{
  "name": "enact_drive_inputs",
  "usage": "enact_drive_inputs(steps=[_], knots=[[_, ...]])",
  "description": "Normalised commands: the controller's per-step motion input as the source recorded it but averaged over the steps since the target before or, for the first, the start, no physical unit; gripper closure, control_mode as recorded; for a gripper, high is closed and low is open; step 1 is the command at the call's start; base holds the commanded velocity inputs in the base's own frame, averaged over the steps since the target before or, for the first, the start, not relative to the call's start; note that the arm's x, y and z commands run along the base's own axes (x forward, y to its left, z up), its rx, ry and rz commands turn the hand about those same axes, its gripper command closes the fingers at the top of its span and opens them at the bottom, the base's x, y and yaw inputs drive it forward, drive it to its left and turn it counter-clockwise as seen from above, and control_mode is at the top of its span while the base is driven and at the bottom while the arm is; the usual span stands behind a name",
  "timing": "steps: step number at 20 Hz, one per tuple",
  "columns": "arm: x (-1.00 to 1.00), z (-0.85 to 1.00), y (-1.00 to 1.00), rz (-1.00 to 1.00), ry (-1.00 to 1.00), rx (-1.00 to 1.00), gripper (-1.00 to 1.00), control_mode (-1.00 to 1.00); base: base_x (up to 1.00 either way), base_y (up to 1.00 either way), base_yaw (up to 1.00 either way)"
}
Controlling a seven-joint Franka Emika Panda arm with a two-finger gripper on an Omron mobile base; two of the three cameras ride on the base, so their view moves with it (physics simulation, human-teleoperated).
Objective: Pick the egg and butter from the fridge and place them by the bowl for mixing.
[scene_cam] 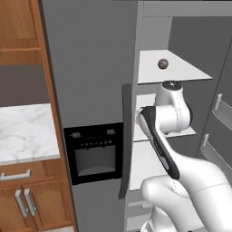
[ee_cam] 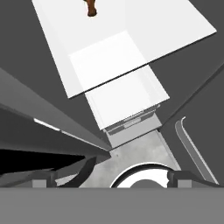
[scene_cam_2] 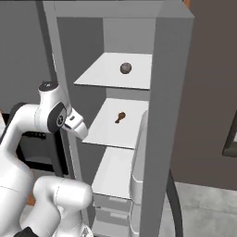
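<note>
Fingers (ee_cam: 109, 180) are seen only as dark tips at the hand view's bottom edge; their opening cannot be told, and nothing is seen held. Inside the open fridge (scene_cam: 90, 68), the egg (scene_cam_2: 125, 68) rests untouched on the top shelf (scene_cam_2: 115, 74); both picks are judged undone.

The grey fridge (scene_cam: 90, 68) stands open, showing white shelves. The egg (scene_cam_2: 125, 68), a small dark grey-brown ball, rests alone on its top shelf.
</note>
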Motion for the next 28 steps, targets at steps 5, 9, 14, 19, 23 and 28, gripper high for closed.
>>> enact_drive_inputs(steps=[5, 9, 14, 19, 23, 28], knots=[[0.00, 0.00, 0.00, 0.00, 0.00, 0.00, -1.00, 1.00, 0.39, -0.14, 0.10], [0.00, 0.00, 0.00, 0.00, 0.00, 0.00, -1.00, 1.00, 0.37, -0.10, 0.08], [0.00, 0.00, 0.00, 0.00, 0.00, 0.00, -1.00, 1.00, 0.02, -0.01, 0.00], [0.00, 0.00, 0.00, 0.00, 0.00, 0.00, -1.00, 1.00, 0.00, 0.00, 0.00], [0.00, 0.00, 0.00, 0.00, 0.00, 0.00, -1.00, 1.00, 0.04, 0.00, 0.00], [0.00, 0.00, 0.00, 0.00, 0.00, 0.00, -1.00, 1.00, 0.01, 0.00, 0.00]])
